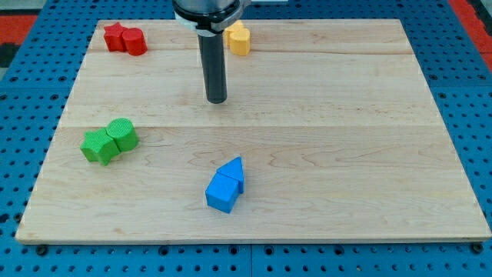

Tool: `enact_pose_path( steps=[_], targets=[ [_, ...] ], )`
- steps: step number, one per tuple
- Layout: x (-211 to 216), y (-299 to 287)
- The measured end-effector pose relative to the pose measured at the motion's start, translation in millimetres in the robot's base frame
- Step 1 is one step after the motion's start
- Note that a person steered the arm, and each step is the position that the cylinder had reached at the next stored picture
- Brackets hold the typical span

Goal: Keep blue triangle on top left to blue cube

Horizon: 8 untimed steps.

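Note:
A blue cube [221,193] sits on the wooden board [346,154] below the middle. A blue triangle [233,171] touches the cube on its upper right side. My tip [217,101] is at the lower end of the dark rod, above the two blue blocks in the view and well apart from them, near the board's upper middle.
Two red blocks [125,38] touch each other at the top left. A yellow block [239,38] stands at the top, just right of the rod. Two green blocks [110,141] touch at the left. The board lies on a blue pegboard [477,92].

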<state>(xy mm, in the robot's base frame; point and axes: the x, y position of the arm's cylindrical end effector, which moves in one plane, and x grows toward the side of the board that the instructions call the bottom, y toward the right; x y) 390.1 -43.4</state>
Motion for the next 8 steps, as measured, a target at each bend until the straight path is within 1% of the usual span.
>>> enact_pose_path(
  steps=[3, 4, 6, 7, 8],
  targets=[
    [3.8, 5.5],
    [3.8, -9.1],
    [15.3, -49.4],
    [16.9, -81.4],
    [23.4, -128.0]
  ],
)
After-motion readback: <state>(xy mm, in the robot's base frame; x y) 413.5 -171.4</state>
